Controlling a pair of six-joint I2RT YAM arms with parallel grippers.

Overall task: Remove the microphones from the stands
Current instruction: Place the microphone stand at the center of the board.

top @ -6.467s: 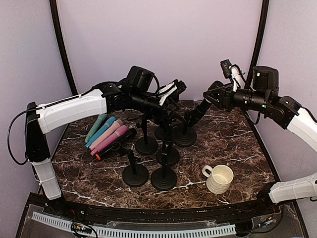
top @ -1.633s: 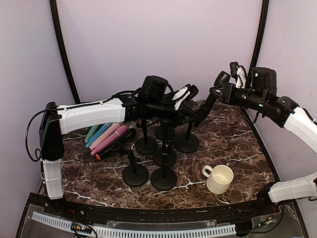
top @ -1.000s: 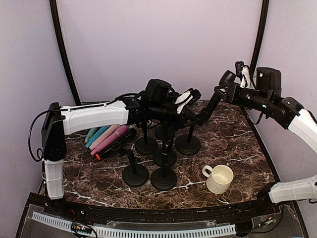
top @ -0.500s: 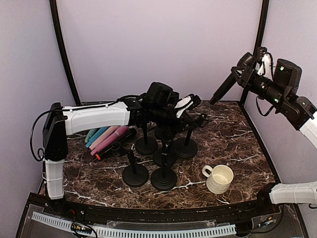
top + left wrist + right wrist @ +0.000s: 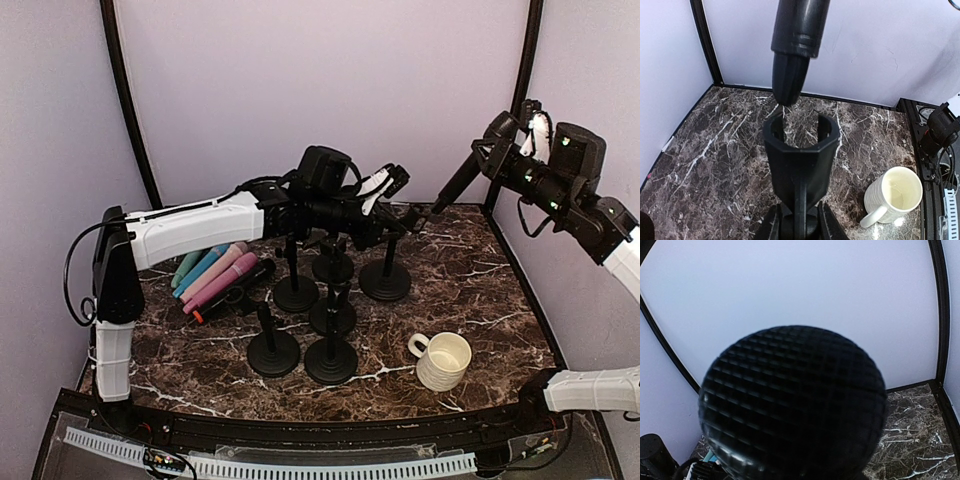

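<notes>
1. The right claw was raised high near the back corner and pinched a black microphone close to its head.
2. From that claw the microphone slanted down and to the left. Its mesh head filled the right wrist view.
3. The left claw was pressed together on the neck of a black stand, just under the stand's clip.
4. The clip stood upright just beyond the left claw's fingers and was empty.
5. The microphone's tail end hung just above the clip's back rim, clear of it and not touching.
6. The stand's round base sat below the left claw, down at the marble table.
7. A cream mug stood on the table beyond the left claw and to its right, apart from the stand.
8. Five more black stands stood grouped below and to the left of the left claw.
9. A bunch of coloured microphones lay on the table well to the left of that claw, beside the group of stands.
</notes>
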